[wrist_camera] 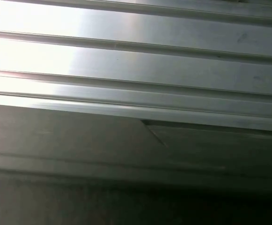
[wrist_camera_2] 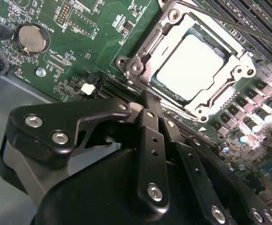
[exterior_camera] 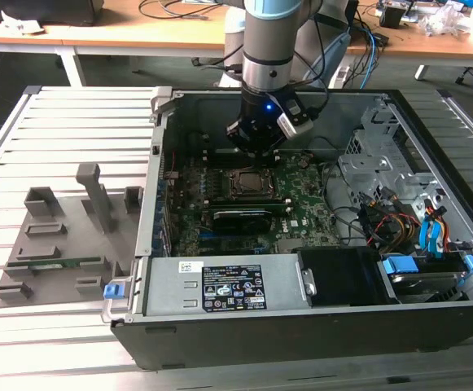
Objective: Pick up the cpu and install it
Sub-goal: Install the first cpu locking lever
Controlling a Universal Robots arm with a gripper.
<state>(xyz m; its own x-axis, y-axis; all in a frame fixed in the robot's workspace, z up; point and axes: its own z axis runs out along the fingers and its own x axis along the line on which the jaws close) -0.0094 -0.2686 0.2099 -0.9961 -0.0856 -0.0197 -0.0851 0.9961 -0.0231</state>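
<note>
Cpu (wrist_camera_2: 189, 65) seated in socket (wrist_camera_2: 241, 77), upper right of second wrist view — claw (wrist_camera_2: 145, 101) just below-left, fingers together, holding nothing.

I note a silvery-white cpu (wrist_camera_2: 189, 65) in a grey metal frame (wrist_camera_2: 140, 61), a green board (wrist_camera_2: 93, 42), and my black gripper (wrist_camera_2: 147, 122).

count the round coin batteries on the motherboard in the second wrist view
1. The coin battery sits in its round holder on the green motherboard, apart from the cpu lying in the socket frame. The gripper may hide others.
</note>
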